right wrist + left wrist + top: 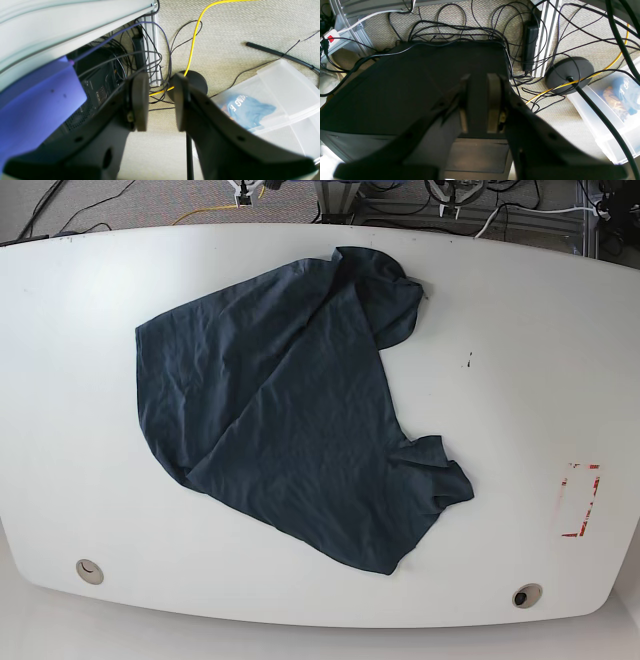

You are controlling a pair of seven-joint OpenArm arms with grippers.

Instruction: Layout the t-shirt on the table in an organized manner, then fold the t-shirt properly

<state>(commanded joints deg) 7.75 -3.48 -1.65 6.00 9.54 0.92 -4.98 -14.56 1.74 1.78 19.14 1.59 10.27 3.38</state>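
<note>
Layout is the step in hand, and by my reading it has not begun: the navy t-shirt (290,420) lies in a rumpled, skewed heap across the middle of the white worktop (520,360), one sleeve bunched up toward the far edge and another curled at the near right, with a diagonal fold running down the body. No arm shows in the base view. The left gripper (477,102) hangs with its jaws a little apart and nothing between them, pointed down at a dark case on the floor; the right gripper (157,102) likewise stands open and empty, above carpet and a tangle of cables. The next move, as I judge it, calls for both arms to come in over the worktop and take the shirt at two well-separated points, likely shoulders or hem corners, so the cloth can be drawn out flat before any fold. Only the base view shows the shirt, the red tape mark (580,500) at the right and the two grommet holes near the front edge. Only the wrist views show the grippers, a round black stand base (570,71) and a clear plastic bin (275,100) with a light blue garment in it.
</note>
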